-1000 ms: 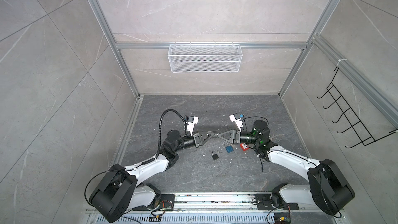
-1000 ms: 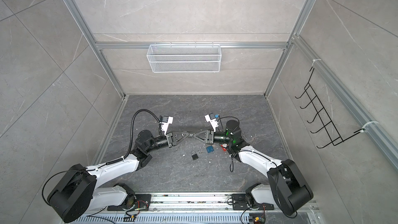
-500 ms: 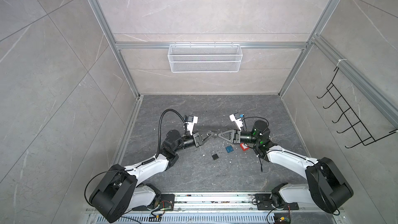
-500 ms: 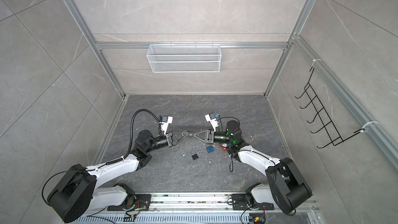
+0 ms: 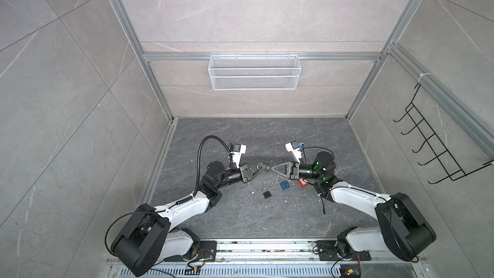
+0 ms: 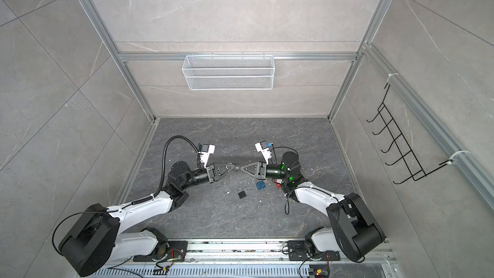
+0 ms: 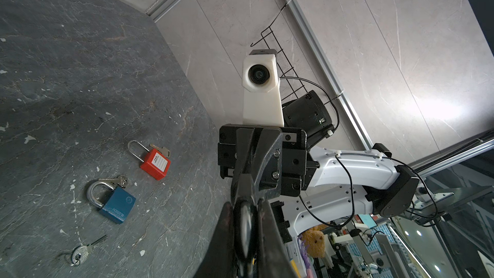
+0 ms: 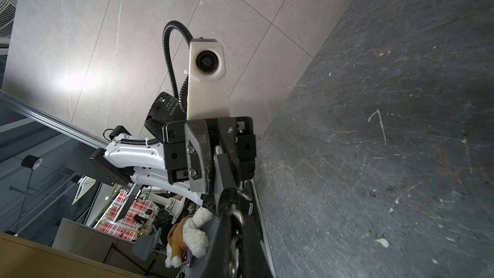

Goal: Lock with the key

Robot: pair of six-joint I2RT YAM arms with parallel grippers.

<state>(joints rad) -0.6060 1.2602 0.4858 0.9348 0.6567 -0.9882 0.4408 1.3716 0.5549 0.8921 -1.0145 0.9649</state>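
Top view: left gripper and right gripper tip to tip above the floor, both clenched.
Between them, apparently the key. Dark head pinched in the left pads. Metal ring caught in the right pads. Blade mostly hidden.
Lying below, apart from the key: black padlock, blue padlock, red padlock. Cannot tell which is meant.
Judged: key light, thin, stiff and smooth, so prone to pivot or slip between flat pads. Best gripped flat across the head with the blade free, not by the loose ring.
Padlock probably dense and rigid. Best clamped across the flat body, keeping keyway and shackle clear.
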